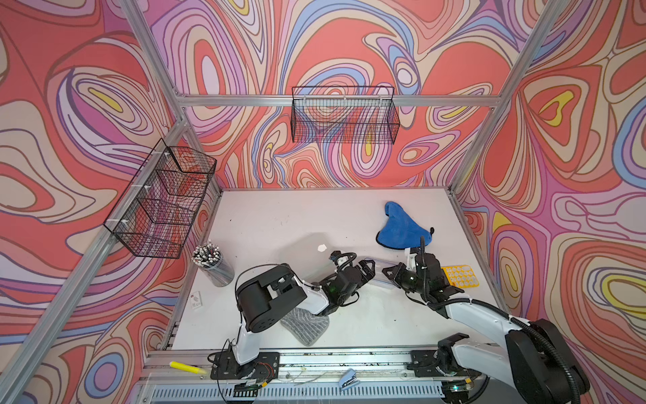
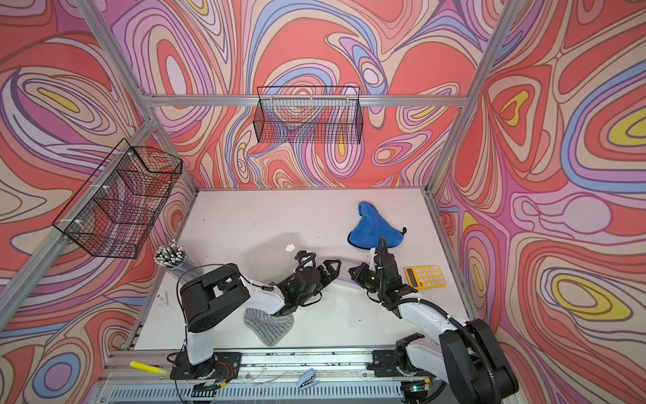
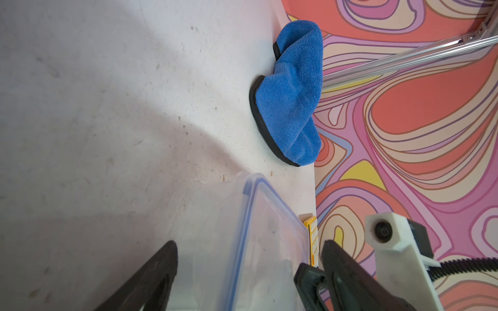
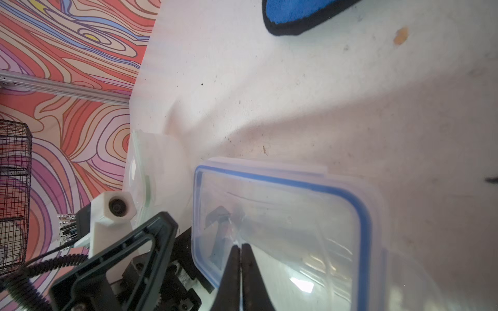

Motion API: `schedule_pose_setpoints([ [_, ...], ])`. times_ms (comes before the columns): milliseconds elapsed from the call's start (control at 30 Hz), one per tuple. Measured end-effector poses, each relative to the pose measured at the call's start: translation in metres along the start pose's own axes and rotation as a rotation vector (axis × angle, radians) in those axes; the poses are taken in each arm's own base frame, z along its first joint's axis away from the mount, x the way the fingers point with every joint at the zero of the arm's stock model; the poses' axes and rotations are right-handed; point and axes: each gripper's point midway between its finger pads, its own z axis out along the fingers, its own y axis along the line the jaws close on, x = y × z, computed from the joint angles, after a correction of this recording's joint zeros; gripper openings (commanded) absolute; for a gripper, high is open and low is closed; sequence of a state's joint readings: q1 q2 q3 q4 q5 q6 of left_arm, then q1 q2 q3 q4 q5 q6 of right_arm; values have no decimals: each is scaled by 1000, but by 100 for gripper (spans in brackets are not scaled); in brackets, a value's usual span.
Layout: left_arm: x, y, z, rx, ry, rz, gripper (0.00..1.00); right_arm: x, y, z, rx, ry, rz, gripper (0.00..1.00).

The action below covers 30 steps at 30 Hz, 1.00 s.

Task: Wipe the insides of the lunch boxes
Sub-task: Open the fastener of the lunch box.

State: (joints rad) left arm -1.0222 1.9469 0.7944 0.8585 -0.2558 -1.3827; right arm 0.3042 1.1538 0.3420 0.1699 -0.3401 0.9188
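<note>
- Blue cloth point(image 1: 279, 217) beyond small lunch box point(image 4: 283, 215); yellow calculator point(image 1: 459, 276) near it.
- Tub clear, blue-rimmed lid point(image 4: 361, 215) on.
- Left gripper point(image 3: 249, 250) wide, straddling it.
- Right gripper point(image 4: 240, 246) tips together at lid.

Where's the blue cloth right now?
In both top views the blue cloth lies crumpled on the far right part of the table, just beyond the right gripper and the yellow calculator.
</note>
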Motion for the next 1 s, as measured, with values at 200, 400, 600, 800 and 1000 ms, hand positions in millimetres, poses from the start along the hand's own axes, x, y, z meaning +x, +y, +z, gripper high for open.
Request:
schedule_pose_setpoints([
  [200, -4, -1, -1, 21, -23, -15, 76, 0, 0, 0, 0, 1, 0, 0],
  [400, -6, -3, -5, 46, -41, -33, 66, 1, -1, 0, -3, -1, -1, 0],
  [600, -8, -2, -5, 60, -56, -47, 60, 1, -1, 0, -3, -1, -2, 0],
  [800, -8, 1, -5, 65, -62, -56, 50, 2, -2, -1, -2, 0, -2, 0],
  [1000, -8, 5, -5, 70, -64, -64, 43, 3, -2, -2, -1, 1, -5, 0],
])
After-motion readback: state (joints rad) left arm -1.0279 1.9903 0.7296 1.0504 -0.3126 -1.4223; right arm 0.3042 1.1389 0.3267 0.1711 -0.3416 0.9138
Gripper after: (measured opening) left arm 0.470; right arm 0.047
